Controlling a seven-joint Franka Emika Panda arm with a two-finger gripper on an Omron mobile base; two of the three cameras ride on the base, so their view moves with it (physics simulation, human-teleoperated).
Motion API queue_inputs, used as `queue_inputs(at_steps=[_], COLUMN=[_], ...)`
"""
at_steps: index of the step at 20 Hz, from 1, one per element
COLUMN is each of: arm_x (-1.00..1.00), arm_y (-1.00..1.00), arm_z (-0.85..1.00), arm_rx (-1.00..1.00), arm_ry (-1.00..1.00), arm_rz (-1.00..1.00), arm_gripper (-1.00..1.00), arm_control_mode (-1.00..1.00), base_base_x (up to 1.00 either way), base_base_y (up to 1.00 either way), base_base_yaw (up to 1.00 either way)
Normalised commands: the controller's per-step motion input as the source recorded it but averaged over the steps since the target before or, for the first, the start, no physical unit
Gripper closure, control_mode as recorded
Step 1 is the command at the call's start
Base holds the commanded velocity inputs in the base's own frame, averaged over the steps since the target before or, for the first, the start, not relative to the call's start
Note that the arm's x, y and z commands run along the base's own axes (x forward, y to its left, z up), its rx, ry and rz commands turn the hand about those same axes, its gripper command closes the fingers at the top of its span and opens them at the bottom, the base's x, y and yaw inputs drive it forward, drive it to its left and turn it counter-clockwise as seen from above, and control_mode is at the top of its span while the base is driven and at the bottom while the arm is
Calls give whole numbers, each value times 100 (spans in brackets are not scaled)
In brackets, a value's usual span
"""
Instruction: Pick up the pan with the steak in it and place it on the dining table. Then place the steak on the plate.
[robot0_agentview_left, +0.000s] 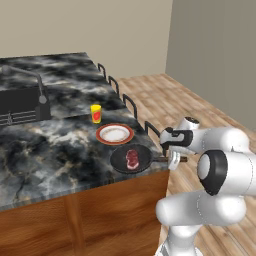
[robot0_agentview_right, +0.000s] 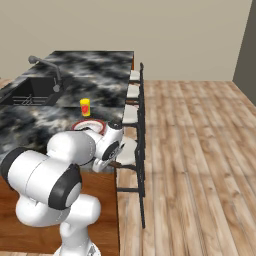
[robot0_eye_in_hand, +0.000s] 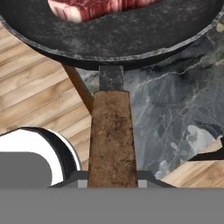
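At the table's near corner you have the pan (robot0_agentview_left: 131, 159) held just above the dark marbled top of the table (robot0_agentview_left: 55, 150), its handle (robot0_eye_in_hand: 111, 135) sticking out past the edge toward the arm, which is why the gripper (robot0_agentview_left: 173, 159) comes at it from the floor side rather than from above. Your jaws are closed on that wooden handle; in the hand view it runs straight up from between the tips to the black rim, so the grip looks centred and in line with the pan. You can see the steak (robot0_agentview_left: 133, 158) lying flat in the middle of the pan, a sensible spot, since it is less likely to slide out when the pan is level. Just behind the pan, toward the sink (robot0_agentview_left: 20, 106), is the plate (robot0_agentview_left: 115, 134), close but not touching, and its nearness should keep the meat's transfer short. A yellow cup (robot0_agentview_left: 95, 113) stands just beyond the plate, so you should mind it on any reach across. Stools (robot0_agentview_right: 131, 116) line the table's side next to your arm. Judging by this, the pan seems still above the table, and you would next set it down, let go of the handle and go for the steak
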Motion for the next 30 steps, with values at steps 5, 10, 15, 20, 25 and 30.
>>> queue_inputs(at_steps=[5, 10, 15, 20, 25, 30], arm_x=[39, 41, 31, 6, 0, 0], arm_y=[0, 0, 0, 0, 0, 0], arm_z=[-9, -11, -13, -4, 0, 8], arm_rx=[0, 0, 0, 0, 0, 0], arm_ry=[-1, 0, -1, 0, 0, 0], arm_rz=[0, 1, 1, 0, 0, -1], arm_gripper=[100, 100, 100, -100, -100, -100], arm_control_mode=[-100, -100, -100, -100, -100, -100], base_base_x=[0, 0, 0, 0, 0, 0], base_base_y=[0, 0, 0, 0, 0, 0], base_base_yaw=[0, 0, 0, 0, 0, 0])
